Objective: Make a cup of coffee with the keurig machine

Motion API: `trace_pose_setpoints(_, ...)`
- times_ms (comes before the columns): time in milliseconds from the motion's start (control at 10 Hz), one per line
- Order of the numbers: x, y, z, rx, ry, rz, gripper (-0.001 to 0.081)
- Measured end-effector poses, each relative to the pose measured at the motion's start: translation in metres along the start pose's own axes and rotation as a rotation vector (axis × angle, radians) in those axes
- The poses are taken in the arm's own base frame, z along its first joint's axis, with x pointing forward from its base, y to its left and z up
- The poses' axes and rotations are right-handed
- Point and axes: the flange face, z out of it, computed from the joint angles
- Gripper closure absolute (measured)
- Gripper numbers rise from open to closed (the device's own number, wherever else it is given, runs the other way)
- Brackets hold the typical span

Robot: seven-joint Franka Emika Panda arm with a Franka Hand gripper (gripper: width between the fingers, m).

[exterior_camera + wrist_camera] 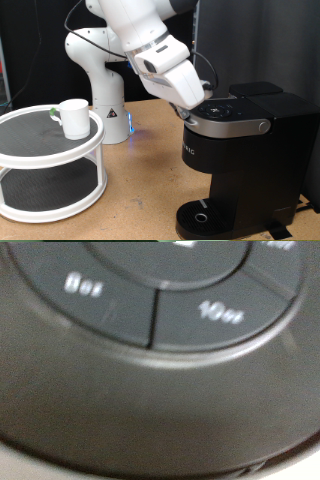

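Observation:
The black keurig machine (240, 150) stands at the exterior view's right, lid down, with its silver-grey lid handle (232, 127) in front and a round drip tray (205, 217) at its base. The white cup (73, 117) stands on the top shelf of a round white rack, far from the machine. My gripper (200, 101) is at the machine's lid handle; its fingers show partly below the hand. The wrist view is filled by the round buttons (160, 290), marked 8oz and 10oz, very close up. No fingers show there.
The two-tier round white rack (50, 165) stands at the exterior view's left. The white robot base (100, 90) stands behind it, with a small blue light beside it on the table. The drip tray holds nothing.

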Motion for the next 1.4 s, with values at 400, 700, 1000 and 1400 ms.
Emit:
trace_pose_setpoints(400,0.005,0.003,-0.014,0.019,0.017,0.001,0.0804)
trace_pose_setpoints(700,-0.007,0.002,0.003,0.0,-0.027,-0.007,0.0804)
trace_pose_setpoints(1000,-0.013,0.002,0.01,-0.031,-0.04,-0.003,0.0804)
trace_pose_setpoints(1400,-0.013,0.003,0.01,-0.031,-0.036,0.0,0.0804)
